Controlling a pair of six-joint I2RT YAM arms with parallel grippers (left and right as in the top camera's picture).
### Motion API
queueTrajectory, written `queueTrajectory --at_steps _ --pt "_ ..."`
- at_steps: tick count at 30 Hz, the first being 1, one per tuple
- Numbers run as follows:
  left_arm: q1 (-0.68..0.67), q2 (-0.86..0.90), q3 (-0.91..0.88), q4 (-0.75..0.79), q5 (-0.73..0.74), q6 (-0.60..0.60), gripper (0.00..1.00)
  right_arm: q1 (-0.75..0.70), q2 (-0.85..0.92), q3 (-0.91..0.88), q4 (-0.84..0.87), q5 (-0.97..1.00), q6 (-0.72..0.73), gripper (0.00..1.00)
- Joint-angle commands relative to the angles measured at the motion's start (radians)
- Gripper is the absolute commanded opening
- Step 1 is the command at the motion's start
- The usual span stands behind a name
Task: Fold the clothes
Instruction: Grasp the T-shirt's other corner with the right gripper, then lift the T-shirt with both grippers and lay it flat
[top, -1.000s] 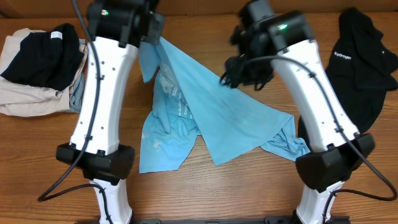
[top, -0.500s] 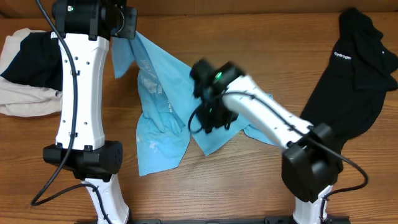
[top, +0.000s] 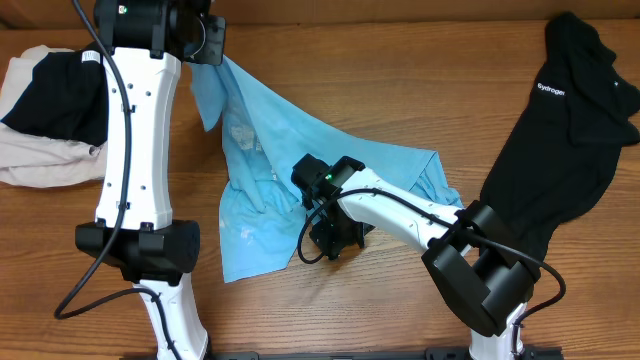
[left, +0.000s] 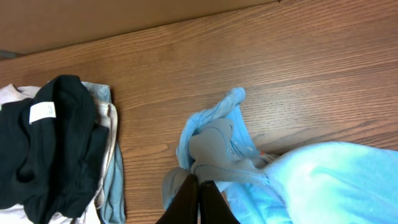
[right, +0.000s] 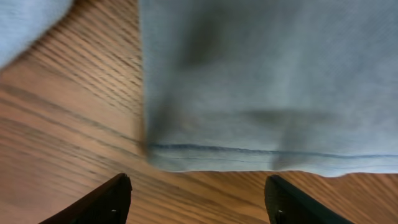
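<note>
The sky-blue T-shirt (top: 262, 170) lies crumpled across the table's middle, one corner lifted at the upper left. My left gripper (top: 205, 38) is shut on that corner; the left wrist view shows the closed fingers (left: 200, 186) pinching bunched blue fabric (left: 224, 149). My right gripper (top: 335, 243) is low over the table at the shirt's front edge. In the right wrist view its fingers (right: 198, 196) are open and empty, with the shirt's hem (right: 261, 93) just beyond them. A black top with a white logo (top: 565, 130) lies at the right.
A pile of folded clothes, black on beige (top: 50, 110), sits at the left edge; it also shows in the left wrist view (left: 53, 143). The wooden table (top: 400, 60) shows bare at the back and front.
My right arm swung down and left and now sits low at the shirt's front edge with open fingers. The shirt's right side still lies on the table. My left gripper still holds the corner.
</note>
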Motion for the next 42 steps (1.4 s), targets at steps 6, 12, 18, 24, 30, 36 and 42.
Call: queueTrajectory --at_steps 6,12,18,24,30,36,42 --pt "-0.005 0.008 0.02 0.004 0.013 -0.007 0.04 0.0 -0.005 -0.025 0.094 0.024 -0.09 0.7" --pt "-0.005 0.008 0.02 -0.001 0.012 -0.006 0.04 0.0 -0.004 -0.078 0.144 -0.021 -0.107 0.64" --pt "-0.005 0.008 0.02 -0.016 0.011 -0.006 0.04 -0.003 -0.004 -0.088 0.131 -0.01 -0.106 0.39" --pt "-0.005 0.003 0.021 -0.017 -0.058 -0.006 0.04 -0.033 -0.021 -0.041 0.103 0.041 0.03 0.04" --pt "-0.005 -0.066 0.023 -0.004 -0.105 -0.006 0.04 -0.192 -0.143 0.23 -0.072 0.12 0.078 0.04" --pt "-0.005 -0.217 0.023 0.051 -0.174 -0.006 0.04 -0.447 -0.232 0.715 -0.282 0.129 0.074 0.04" --pt "-0.005 -0.376 0.023 0.133 -0.273 -0.006 0.04 -0.604 -0.247 1.089 -0.396 0.129 0.074 0.04"
